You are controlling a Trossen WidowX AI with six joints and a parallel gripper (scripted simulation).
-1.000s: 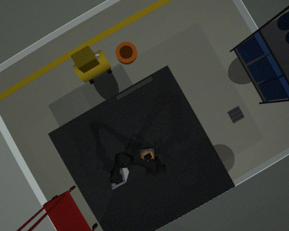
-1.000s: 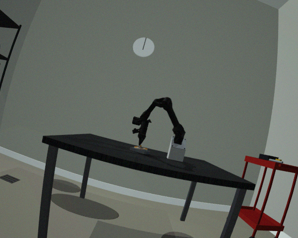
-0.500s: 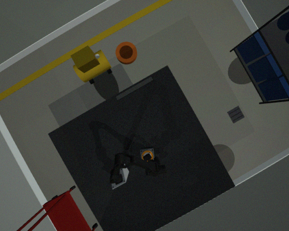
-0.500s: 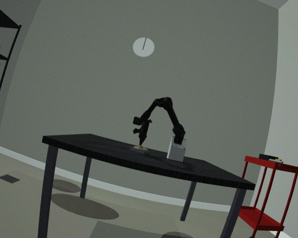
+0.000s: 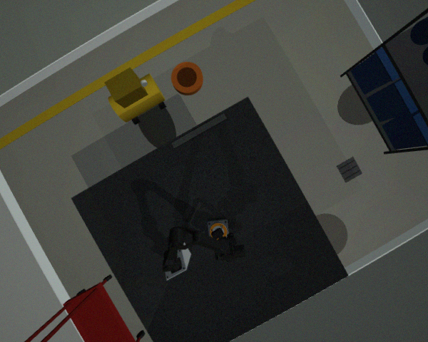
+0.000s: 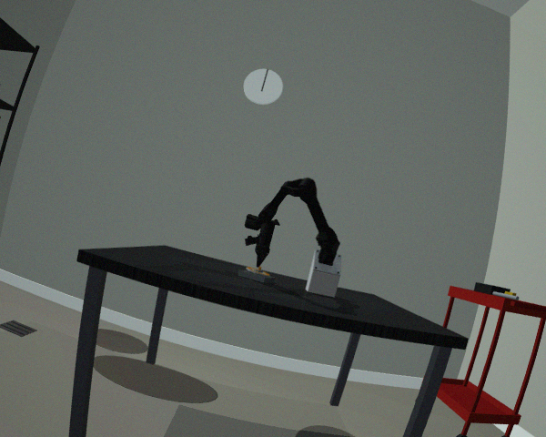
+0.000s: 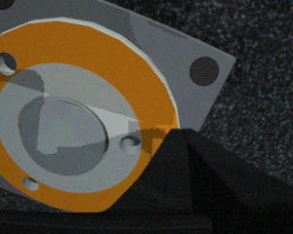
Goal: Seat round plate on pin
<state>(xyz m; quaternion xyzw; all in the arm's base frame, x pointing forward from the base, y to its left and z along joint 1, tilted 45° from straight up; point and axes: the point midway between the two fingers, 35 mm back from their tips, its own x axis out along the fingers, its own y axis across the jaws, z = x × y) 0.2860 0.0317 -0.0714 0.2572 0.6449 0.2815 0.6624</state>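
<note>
Gripper (image 7: 176,150) fully closed, nothing held, fingers pressed together into one dark wedge pointing down at the plate's edge. In the wrist view the wedge tip sits right at the orange ring's lower right rim, just beside a small hole (image 7: 130,142) in the grey inner face; cannot tell whether the tip actually touches. Round plate (image 7: 75,58) is orange-rimmed with a grey inner disc, seated around the central post (image 7: 62,133), lying on the grey square base (image 7: 169,53). Two more small holes show in the plate, one at the left (image 7: 6,62), one at the lower left (image 7: 31,183). Pin and orange tab not clearly made out; cannot tell which hole is the tab's. Base corner hole (image 7: 204,70) is visible to the right of the plate. From the exterior view the gripper (image 6: 260,259) points straight down, directly above the plate (image 6: 257,269) on the black table (image 6: 179,277), the arm (image 6: 301,192) arching over from its white mount (image 6: 323,279). Top view: plate (image 5: 218,229) is just beside the arm's wrist, near the table's middle. Red cart (image 6: 490,348) stands off to the side of the table.
</note>
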